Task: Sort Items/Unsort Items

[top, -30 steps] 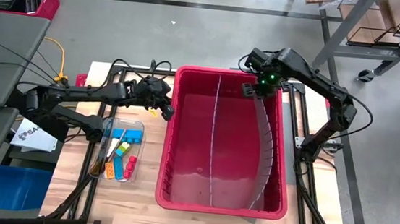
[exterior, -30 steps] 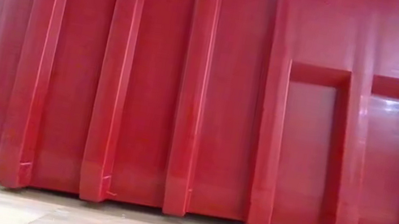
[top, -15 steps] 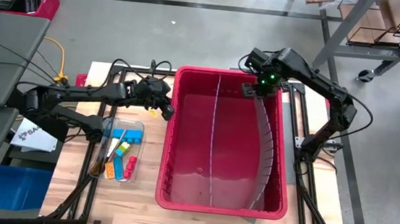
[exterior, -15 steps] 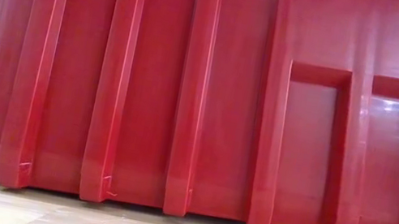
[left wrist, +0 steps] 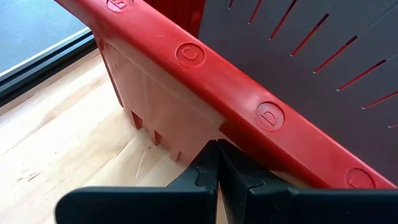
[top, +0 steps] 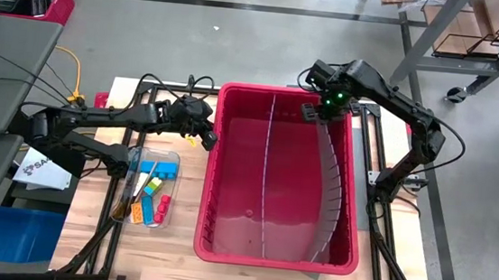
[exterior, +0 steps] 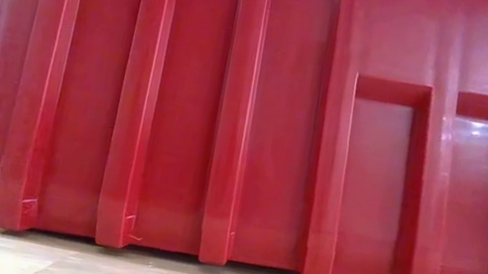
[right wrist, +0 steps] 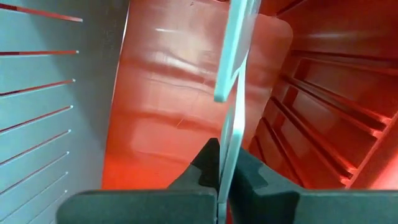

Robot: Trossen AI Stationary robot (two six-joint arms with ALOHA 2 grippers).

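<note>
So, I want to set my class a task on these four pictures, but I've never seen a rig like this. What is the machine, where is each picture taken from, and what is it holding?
It is a robot with two dark arms working at a wooden table. One picture looks straight down from above. One looks level from the tabletop and sees only the wall of the big red bin. The other two come from cameras on the arms' wrists.

The left gripper sits by the outside of the bin's left rim, with its fingers shut and nothing between them. The right gripper is at the bin's far rim, its fingers pinched on a thin grey divider sheet that curves through the bin.

Left of the bin, a clear tray holds the small coloured blocks.
</note>
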